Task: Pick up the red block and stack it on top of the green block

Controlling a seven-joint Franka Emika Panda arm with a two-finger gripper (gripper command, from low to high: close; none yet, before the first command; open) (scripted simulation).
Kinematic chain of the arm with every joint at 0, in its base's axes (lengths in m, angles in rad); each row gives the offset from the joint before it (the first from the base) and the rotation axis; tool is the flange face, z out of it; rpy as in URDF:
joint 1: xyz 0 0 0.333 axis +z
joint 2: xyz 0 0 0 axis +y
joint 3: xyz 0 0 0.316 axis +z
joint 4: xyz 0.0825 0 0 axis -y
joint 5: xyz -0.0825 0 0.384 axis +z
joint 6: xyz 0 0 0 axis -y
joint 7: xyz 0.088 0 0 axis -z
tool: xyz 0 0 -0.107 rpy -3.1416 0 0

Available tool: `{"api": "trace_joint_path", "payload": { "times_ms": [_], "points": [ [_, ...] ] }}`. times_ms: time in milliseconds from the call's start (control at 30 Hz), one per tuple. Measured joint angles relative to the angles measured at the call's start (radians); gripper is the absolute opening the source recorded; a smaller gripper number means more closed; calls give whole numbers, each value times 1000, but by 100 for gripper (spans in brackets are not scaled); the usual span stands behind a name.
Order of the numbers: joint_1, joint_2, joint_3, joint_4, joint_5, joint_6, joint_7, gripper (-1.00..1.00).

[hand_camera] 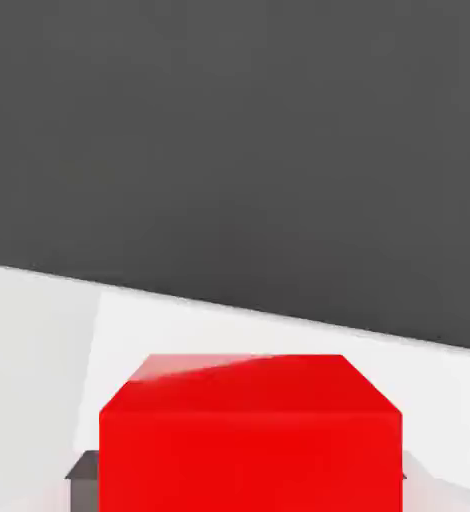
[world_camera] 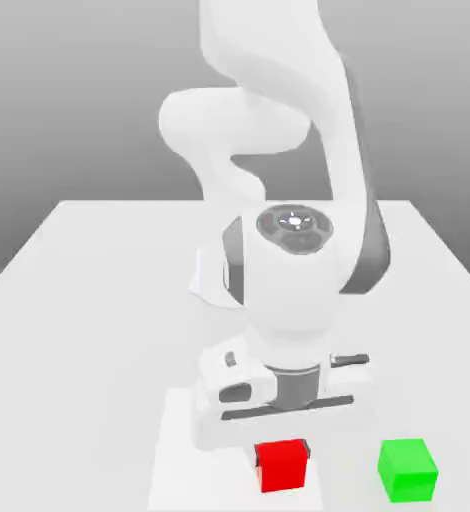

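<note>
Between one tool's [world_camera: 282, 450] two closed-in fingers, one red block [world_camera: 281, 466], one green block [world_camera: 407, 470] apart

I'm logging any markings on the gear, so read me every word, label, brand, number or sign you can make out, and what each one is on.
There are none that I can read: no lettering or numbers on the red block, the green block or the white arm.
</note>
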Motion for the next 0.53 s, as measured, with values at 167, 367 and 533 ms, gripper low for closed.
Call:
{"api": "trace_joint_path", "payload": {
  "times_ms": [167,367,533],
  "points": [
    [111,-37,71,54,-11,-93,165,-100],
    [203,59,96,98,-60,-41,307,-100],
    [209,93,89,100,-71,-10,316,100]
  ]
}}
